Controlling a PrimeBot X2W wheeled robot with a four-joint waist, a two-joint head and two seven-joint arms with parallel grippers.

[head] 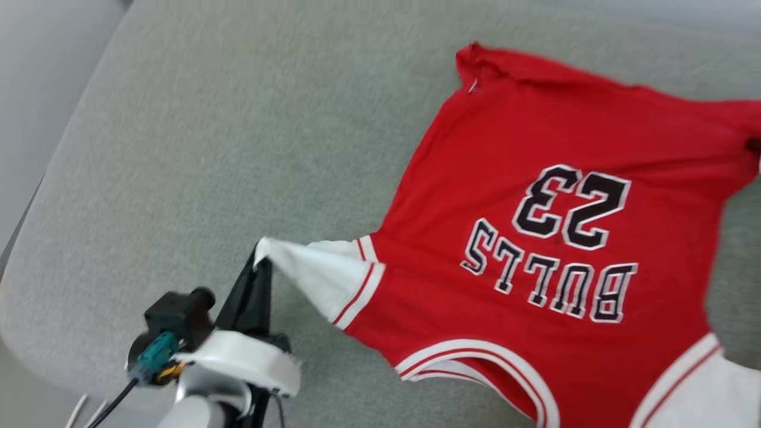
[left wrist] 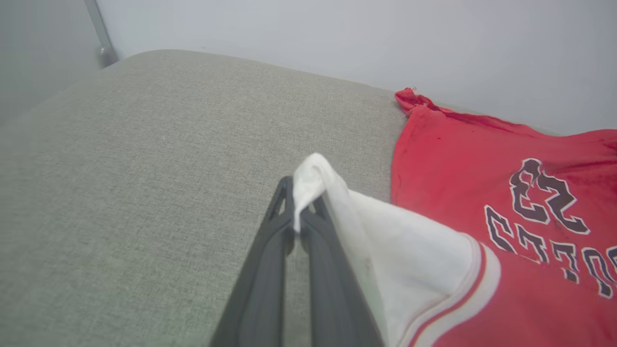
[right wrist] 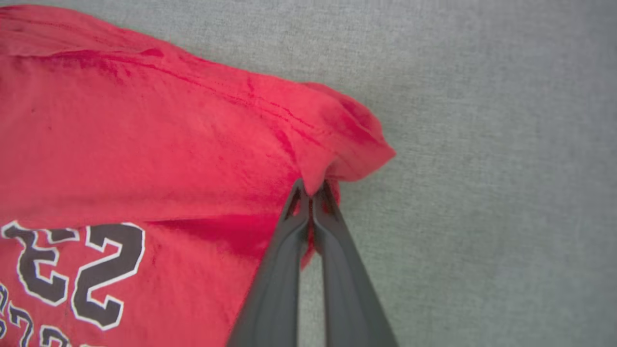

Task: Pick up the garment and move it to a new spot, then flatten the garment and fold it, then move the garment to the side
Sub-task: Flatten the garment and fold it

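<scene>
- Head view: a bright red jersey-knit garment (head: pixel 505 148) with white short sleeves and striped trim lies face up on a grey woven-fabric cushion (head: pixel 208 148). It covers the frame from centre out to 3 and 5 o'clock.
- Its black-and-white block lettering (head: pixel 553 267) reads upside down, so the collar sits toward 6 o'clock and the hem toward 12.
- The left hand (head: pixel 260 261), at 7 o'clock, is clenched on the tip of the white cotton sleeve (head: pixel 321 276). It draws that sleeve to a point toward 9 o'clock, away from the body.
- Left wrist view: the two dark fingers meet on a bunched fold of white cloth, lifted slightly clear of the cushion. The red body lies flat at 3 o'clock, below a pale wall (left wrist: pixel 337 38).
- Right wrist view: the right hand (right wrist: pixel 311 195) is pinched shut on a pucker of red cloth, just beside the rounded red hem corner (right wrist: pixel 356 140) at 1 o'clock.
- With holds at opposite ends, the cloth looks drawn taut between them, which suits either carrying the garment or spreading it flat.
- Judged from this, the flattening stage is under way; no fold has been made yet.
- One risk is that either thin pinch could slip if the pull grows uneven.
</scene>
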